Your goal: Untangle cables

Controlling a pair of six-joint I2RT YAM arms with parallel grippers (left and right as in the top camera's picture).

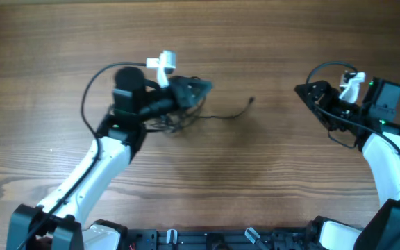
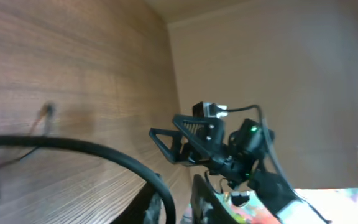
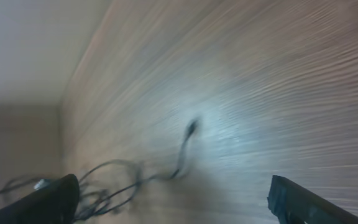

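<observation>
Our left gripper point(image 1: 198, 87) holds up the cables point(image 1: 178, 123), bunched left of centre. Our right gripper point(image 1: 303, 90), spread and empty at right, faces the loose plug end point(image 1: 251, 102).

Brown wood-grain table point(image 1: 255, 42) under soft light, pale glare on the grain, plain beige wall point(image 2: 291, 62) behind
</observation>
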